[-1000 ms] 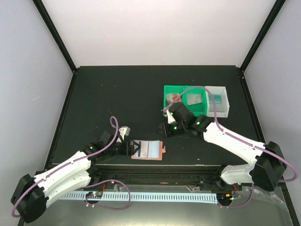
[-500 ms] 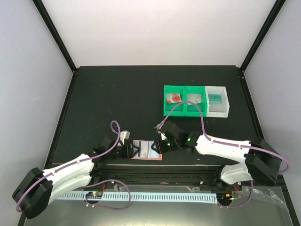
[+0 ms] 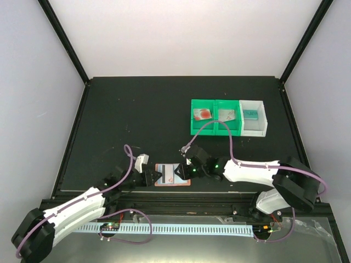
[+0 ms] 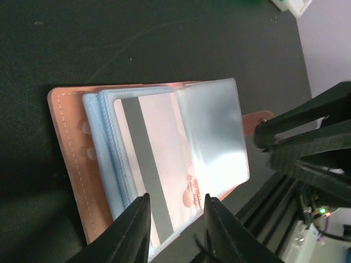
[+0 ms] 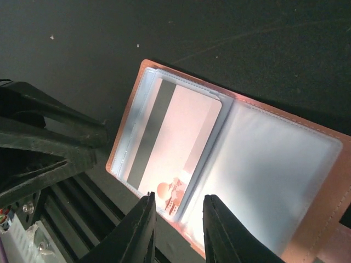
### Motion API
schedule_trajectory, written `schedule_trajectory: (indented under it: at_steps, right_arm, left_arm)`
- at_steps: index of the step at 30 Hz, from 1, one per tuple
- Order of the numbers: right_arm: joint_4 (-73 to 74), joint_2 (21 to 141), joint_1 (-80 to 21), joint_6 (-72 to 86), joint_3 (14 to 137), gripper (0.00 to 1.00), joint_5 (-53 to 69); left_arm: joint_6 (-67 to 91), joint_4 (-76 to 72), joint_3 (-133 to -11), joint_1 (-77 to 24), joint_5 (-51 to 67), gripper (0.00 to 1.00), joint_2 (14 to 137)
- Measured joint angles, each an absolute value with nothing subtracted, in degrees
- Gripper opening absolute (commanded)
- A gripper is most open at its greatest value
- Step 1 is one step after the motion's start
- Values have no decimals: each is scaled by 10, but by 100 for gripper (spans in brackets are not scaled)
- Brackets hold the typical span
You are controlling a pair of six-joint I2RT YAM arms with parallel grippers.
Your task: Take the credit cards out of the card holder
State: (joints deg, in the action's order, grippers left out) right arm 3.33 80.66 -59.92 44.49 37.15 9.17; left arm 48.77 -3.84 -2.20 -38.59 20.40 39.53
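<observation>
The salmon-pink card holder (image 3: 171, 175) lies open near the table's front edge. A whitish credit card (image 4: 164, 159) with a grey stripe and reddish marks sits in its clear left-hand pocket; it also shows in the right wrist view (image 5: 175, 137). The other clear pocket (image 5: 274, 175) looks empty. My left gripper (image 3: 153, 176) is open at the holder's left end, its fingertips (image 4: 176, 203) straddling the card's edge above it. My right gripper (image 3: 189, 171) is open at the holder's right end, its jaws (image 5: 178, 200) over the card's near corner. The holder's pink cover shows in both wrist views (image 4: 68, 164) (image 5: 323, 219).
A green two-compartment bin (image 3: 215, 129) and a white bin (image 3: 258, 130) stand at the back right, each compartment holding a card (image 3: 202, 114) (image 3: 226, 114) (image 3: 250, 114). The black rail of the table's front edge (image 3: 181, 193) runs just below the holder.
My right gripper has come down and left from the green bin to the holder's right end. My left arm has drawn in slightly. The holder now shows a striped card.
</observation>
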Motion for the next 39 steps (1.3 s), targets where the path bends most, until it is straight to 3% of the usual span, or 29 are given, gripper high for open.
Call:
schedule_trajectory:
  at_steps: [3, 12, 25, 39]
  right_arm:
    - [14, 830, -600, 450, 371, 25, 92]
    - [-42, 874, -601, 475, 371, 24, 110]
    - [-86, 913, -601, 515, 359, 21, 111]
    - [-121, 939, -601, 540, 356, 19, 112]
  left_arm:
    - [489, -17, -22, -386, 197, 37, 378]
    - [500, -33, -22, -386, 199, 36, 356]
    - [493, -99, -22, -386, 213, 13, 450]
    - [480, -139, -21, -387, 210, 3, 548]
